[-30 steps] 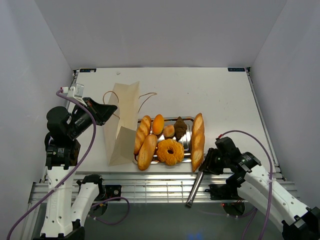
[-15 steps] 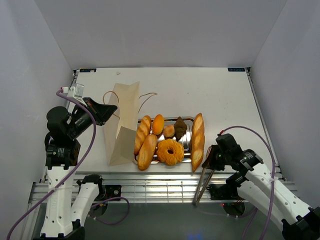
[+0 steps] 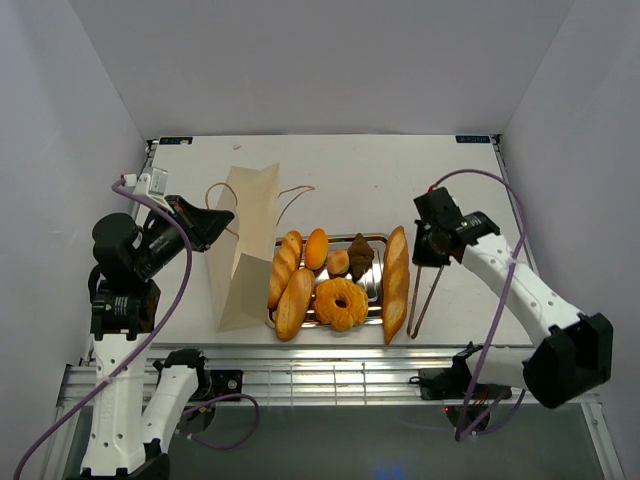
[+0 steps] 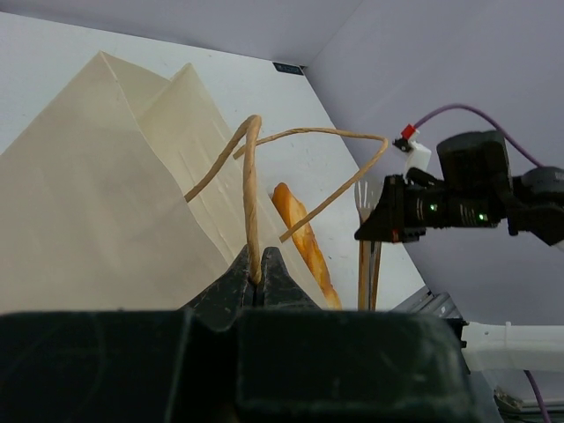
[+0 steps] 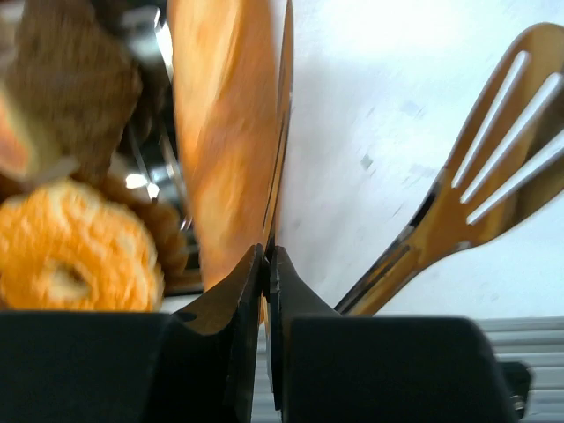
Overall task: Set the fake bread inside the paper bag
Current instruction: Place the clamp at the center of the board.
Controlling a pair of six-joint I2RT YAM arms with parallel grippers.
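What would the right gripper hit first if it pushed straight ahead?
The right gripper, shut on the tongs, aims down beside the long baguette; it would probably meet the table there first, though depth is unclear.

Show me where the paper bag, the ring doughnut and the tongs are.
paper bag (image 3: 245, 255): top view, its flat side.
ring doughnut (image 3: 328, 312): top view, the ring's near-left part.
tongs (image 5: 427, 231): right wrist view, neck below the slotted head.

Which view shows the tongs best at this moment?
Right wrist: the tongs appear close up, slotted head clear, one blade pinched in the right gripper. Top external shows only two thin arms beside the long baguette; left wrist shows them small, hanging below that gripper.
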